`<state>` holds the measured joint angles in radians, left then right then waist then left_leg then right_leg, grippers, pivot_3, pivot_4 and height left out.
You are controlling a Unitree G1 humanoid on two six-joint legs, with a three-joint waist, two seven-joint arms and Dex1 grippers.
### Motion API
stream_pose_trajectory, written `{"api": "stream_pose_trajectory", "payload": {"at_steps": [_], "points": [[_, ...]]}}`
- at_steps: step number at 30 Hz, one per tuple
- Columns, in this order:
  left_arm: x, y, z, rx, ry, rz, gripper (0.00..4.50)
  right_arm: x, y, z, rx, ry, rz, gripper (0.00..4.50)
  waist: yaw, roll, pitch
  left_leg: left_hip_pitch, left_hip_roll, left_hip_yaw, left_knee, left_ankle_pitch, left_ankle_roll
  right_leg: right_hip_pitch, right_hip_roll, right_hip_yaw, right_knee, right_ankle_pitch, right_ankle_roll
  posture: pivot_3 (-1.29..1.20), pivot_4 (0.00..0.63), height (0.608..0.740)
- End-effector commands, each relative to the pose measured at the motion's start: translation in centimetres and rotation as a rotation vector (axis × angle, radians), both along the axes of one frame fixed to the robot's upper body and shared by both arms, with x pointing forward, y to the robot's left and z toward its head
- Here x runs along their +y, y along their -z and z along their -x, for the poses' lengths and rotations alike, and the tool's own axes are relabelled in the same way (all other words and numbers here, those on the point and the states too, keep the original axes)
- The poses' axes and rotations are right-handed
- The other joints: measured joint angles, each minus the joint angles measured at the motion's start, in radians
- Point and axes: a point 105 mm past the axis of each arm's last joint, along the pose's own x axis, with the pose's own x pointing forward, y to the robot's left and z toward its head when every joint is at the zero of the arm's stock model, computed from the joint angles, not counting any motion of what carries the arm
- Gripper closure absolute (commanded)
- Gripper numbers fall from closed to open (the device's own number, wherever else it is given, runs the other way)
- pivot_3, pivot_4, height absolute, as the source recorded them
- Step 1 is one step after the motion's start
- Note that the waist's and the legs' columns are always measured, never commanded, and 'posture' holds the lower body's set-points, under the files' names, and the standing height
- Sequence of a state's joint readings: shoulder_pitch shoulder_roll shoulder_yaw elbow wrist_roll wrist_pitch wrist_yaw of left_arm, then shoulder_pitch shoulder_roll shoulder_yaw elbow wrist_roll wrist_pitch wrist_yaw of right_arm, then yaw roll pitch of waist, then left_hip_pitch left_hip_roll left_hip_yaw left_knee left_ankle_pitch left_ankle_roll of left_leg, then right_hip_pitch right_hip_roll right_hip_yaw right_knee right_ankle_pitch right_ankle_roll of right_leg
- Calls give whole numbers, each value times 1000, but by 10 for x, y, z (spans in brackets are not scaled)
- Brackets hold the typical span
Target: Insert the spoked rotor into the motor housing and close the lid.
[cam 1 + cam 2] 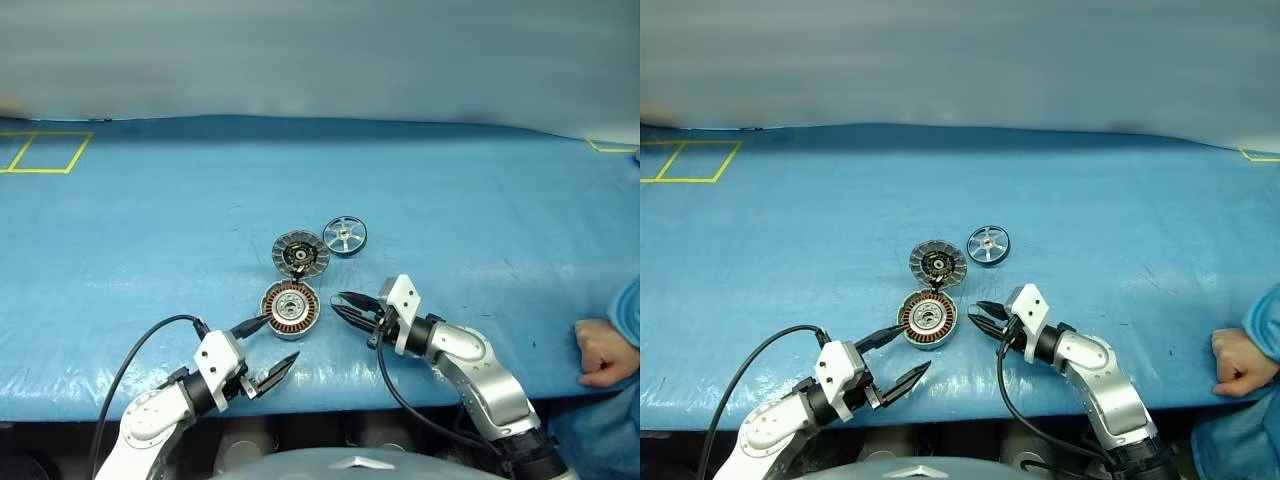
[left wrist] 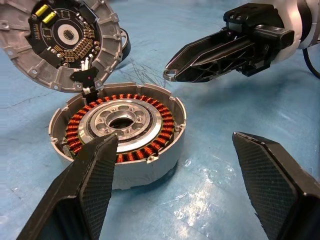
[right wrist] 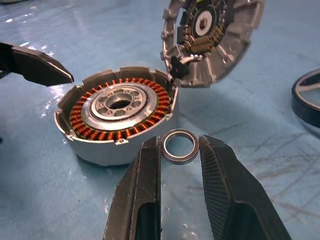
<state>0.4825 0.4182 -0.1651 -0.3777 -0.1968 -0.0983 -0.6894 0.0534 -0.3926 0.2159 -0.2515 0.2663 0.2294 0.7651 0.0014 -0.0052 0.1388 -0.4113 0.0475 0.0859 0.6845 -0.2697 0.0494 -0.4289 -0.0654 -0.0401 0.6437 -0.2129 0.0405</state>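
The motor housing (image 1: 290,307) lies open-face up on the blue table, copper windings ringing a silver centre. Just behind it the lid (image 1: 300,254) leans tilted, ribbed face with dark centre showing, joined to the housing rim by a short dark link. The spoked rotor (image 1: 345,236) lies flat beyond the lid, to its right. My right gripper (image 3: 180,145) is shut on a small silver ring (image 3: 167,152), held just right of the housing and slightly above the table. My left gripper (image 1: 282,338) is open at the housing's near left side; one fingertip (image 2: 102,150) is close to its wall.
A person's hand (image 1: 600,352) rests on the table's front right edge. Yellow tape squares (image 1: 45,152) mark the far left, with another tape mark (image 1: 612,146) at the far right. A black cable (image 1: 140,350) trails from my left wrist.
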Motion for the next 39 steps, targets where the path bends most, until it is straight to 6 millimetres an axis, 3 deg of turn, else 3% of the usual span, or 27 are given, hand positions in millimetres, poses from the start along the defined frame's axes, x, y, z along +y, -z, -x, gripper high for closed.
{"api": "stream_pose_trajectory", "payload": {"at_steps": [1,11,19,23,31,39], "points": [[-6,-10,3,-50,-20,32,604,12,-17,5,-32,-74,-36,3757,0,0,0,0,0,0,0,0,0,0,0,0,0,0,0,0,150,740],[-11,-10,10,-54,-108,57,604,44,-16,2,-26,-180,-62,3757,-4,-1,1,0,0,0,0,0,0,-1,0,-1,0,0,0,0,150,740],[-31,-11,14,-49,-157,114,604,51,-11,-6,-48,-187,-34,3757,-6,-2,2,-1,-1,0,0,-1,1,-1,-1,-1,-1,0,0,0,150,740],[-8,-11,7,-46,-177,98,604,55,-8,-4,-46,-202,-15,3757,-7,-2,3,-1,1,-1,-1,-1,1,-1,0,-2,0,-1,-1,0,150,740],[-1,-10,5,-57,-203,75,604,68,-3,-4,-53,-213,-3,3757,-12,-2,3,-1,0,0,-1,-1,1,-1,-2,-2,0,-1,-2,0,150,740],[0,-8,6,-54,-212,65,604,68,2,-12,-84,-167,37,3757,-12,-2,4,-1,0,0,-1,-1,1,-1,-2,-3,0,-1,-2,0,150,740]]}}
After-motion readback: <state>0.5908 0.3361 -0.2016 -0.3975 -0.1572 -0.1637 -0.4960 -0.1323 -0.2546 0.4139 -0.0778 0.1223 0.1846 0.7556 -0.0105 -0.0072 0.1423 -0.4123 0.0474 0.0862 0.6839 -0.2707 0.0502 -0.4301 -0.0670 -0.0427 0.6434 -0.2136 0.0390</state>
